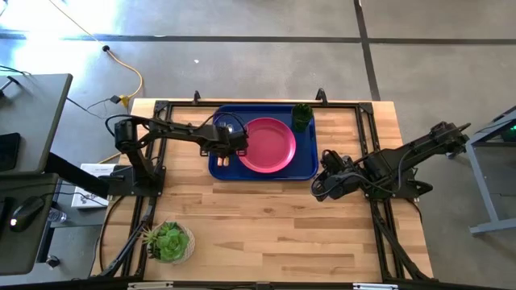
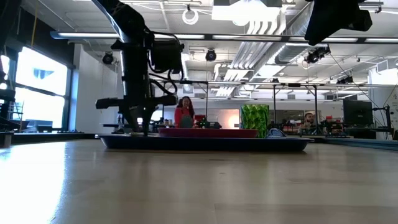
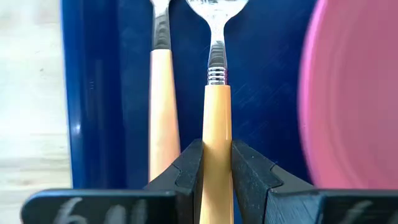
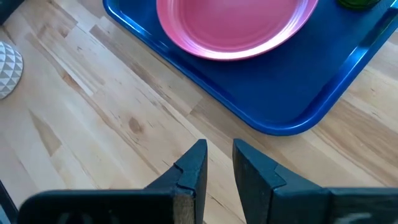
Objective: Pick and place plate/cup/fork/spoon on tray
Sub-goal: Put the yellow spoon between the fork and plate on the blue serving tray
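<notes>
1. Jaws of the left gripper [image 3: 217, 163] are clamped on an orange-tan handle, pressing it from both sides; the silver head beyond the ribbed neck is cut off at the picture's edge, so fork or spoon cannot be told.
2. Second utensil [image 3: 163, 99] with the same tan handle lies just beside the held one, parallel, on the tray [image 1: 305, 165] floor.
3. Left gripper [image 1: 232, 145] sits over the tray's left part, next to the plate [image 1: 265, 145].
4. Plate lies flat in the middle of the dark-blue tray; the cup [image 1: 301, 116] stands upright in the tray's far right corner.
5. Right gripper [image 4: 217, 163] hangs above bare table wood just off the tray's right near corner, its jaws a narrow gap apart and holding nothing.
6. Succulent [image 1: 168, 240] in a pot stands on the table [image 1: 266, 234] near its front left corner, well apart from the tray.
</notes>
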### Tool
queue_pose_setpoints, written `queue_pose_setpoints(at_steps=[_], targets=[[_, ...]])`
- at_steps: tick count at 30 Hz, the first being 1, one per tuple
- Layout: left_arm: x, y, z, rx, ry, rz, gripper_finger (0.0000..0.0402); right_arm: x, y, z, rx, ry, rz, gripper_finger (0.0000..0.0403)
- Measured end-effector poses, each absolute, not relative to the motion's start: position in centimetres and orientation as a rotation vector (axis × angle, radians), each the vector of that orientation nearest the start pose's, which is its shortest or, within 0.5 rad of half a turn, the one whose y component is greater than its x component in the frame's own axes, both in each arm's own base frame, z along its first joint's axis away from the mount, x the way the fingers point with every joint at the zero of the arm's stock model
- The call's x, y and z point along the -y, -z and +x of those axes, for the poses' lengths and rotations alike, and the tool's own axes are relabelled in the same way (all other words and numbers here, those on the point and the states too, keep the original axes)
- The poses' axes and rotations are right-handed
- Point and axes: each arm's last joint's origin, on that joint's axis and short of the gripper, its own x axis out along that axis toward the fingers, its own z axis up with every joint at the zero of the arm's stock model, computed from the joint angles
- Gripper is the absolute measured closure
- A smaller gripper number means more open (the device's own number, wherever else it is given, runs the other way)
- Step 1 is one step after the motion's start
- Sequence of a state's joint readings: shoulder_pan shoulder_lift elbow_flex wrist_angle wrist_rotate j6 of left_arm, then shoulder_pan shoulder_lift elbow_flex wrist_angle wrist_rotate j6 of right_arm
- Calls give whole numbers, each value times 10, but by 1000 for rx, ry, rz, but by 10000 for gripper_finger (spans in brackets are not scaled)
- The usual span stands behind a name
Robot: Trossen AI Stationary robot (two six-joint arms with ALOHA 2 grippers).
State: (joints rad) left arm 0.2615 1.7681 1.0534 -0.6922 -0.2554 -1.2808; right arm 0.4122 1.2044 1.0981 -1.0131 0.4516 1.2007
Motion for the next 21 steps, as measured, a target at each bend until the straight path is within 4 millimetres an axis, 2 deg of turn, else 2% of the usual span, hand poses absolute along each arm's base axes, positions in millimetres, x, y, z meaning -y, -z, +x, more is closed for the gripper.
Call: queue_pose_setpoints(at_steps=[10,21], targets=[[-89,-139,304,-969,-1269,-1021,346,-75,-299,203,-816,621,645,336],[-89,-138,306,-949,-1264,-1031,341,-75,-299,203,-812,626,652,336]])
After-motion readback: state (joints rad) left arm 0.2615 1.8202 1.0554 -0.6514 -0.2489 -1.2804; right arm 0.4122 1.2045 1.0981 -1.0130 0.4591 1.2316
